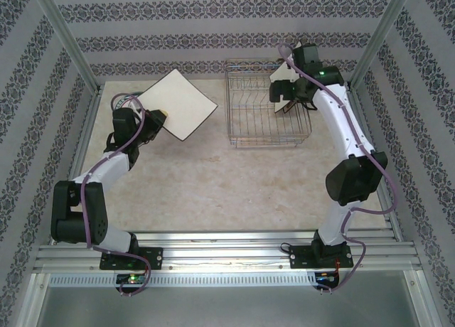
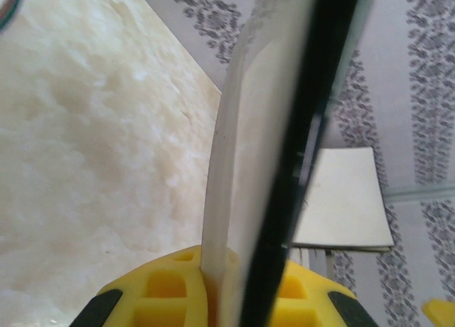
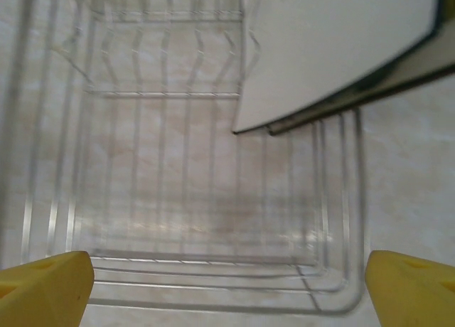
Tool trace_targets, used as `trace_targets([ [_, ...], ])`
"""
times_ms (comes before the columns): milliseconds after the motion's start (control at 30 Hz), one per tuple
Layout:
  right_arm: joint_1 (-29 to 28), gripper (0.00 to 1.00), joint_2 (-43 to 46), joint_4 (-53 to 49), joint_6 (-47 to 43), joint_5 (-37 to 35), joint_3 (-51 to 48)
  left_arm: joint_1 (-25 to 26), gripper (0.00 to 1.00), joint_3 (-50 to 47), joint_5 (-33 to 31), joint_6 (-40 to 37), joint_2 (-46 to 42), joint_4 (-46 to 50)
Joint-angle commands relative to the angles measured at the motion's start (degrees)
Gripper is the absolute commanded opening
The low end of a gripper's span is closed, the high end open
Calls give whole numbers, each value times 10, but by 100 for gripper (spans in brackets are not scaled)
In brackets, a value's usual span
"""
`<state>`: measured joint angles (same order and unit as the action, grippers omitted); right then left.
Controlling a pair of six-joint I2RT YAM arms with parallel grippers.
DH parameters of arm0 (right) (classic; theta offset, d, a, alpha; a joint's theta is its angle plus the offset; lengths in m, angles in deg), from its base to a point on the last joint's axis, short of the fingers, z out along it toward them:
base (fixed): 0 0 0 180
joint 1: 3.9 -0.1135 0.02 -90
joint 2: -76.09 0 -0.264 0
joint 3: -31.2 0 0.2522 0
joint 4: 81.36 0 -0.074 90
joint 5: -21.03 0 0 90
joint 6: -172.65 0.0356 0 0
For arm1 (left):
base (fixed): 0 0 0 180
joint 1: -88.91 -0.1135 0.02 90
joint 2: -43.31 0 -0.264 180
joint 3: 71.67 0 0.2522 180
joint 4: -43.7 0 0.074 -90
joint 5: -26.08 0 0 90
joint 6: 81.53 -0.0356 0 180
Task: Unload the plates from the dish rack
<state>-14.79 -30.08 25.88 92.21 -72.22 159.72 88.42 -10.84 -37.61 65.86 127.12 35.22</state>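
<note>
**Plates: one in hand, others in the rack**

The left gripper [image 1: 156,119] is clamped on the rim of a square plate [image 1: 178,103], holding it tilted above the table [image 1: 213,192] at the far left. The right gripper [image 3: 229,270], jaws spread wide and gripping nothing, hovers over the right side of the rack [image 1: 249,128], near the plates [image 3: 334,50] leaning at its far right. They look stiff, glazed, slippery and breakable. A firm pinch on the dark rim, near an upper edge, seems the safest hold.
</note>
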Motion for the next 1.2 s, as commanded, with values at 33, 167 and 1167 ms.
trace_targets([
  [33,5,98,6,-60,-35,-67,33,2,0,-10,-92,33,-27,-166],
  [167,3,98,3,-72,-41,-72,45,20,0,-30,-160,59,-3,-217],
  [1167,-21,98,-26,-80,-56,-57,65,193,0,60,-481,170,267,-345],
])
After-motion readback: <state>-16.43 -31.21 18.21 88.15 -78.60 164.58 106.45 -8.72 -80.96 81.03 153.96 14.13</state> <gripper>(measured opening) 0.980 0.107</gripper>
